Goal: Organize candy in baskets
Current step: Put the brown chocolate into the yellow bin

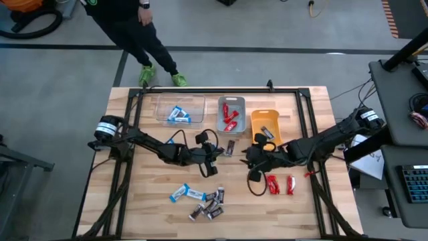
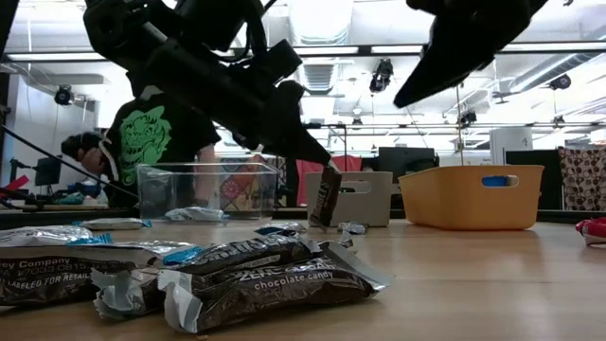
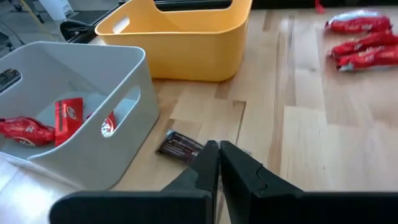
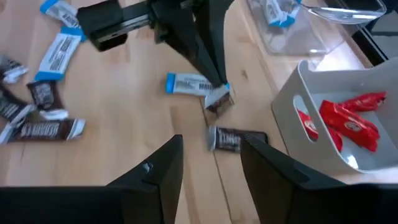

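- Nearest, at the lower centre of the high view, loose dark bars [image 1: 208, 205] and blue-and-white bars [image 1: 186, 194] lie in a heap
- Red candy [image 1: 281, 184] lies at the lower right
- At mid-frame my left gripper [image 2: 317, 163] is clamped on the wrapper end of one dark bar [image 2: 325, 197], which stands on end on the table
- Just beside it, my right gripper [image 4: 211, 143] hangs with its fingers apart over another dark piece [image 4: 235, 140] lying flat
- Farthest, along the upper centre, stand the clear basket [image 1: 160, 100] holding blue bars, the grey basket [image 1: 231, 99] holding red ones, and the orange basket [image 1: 254, 120]
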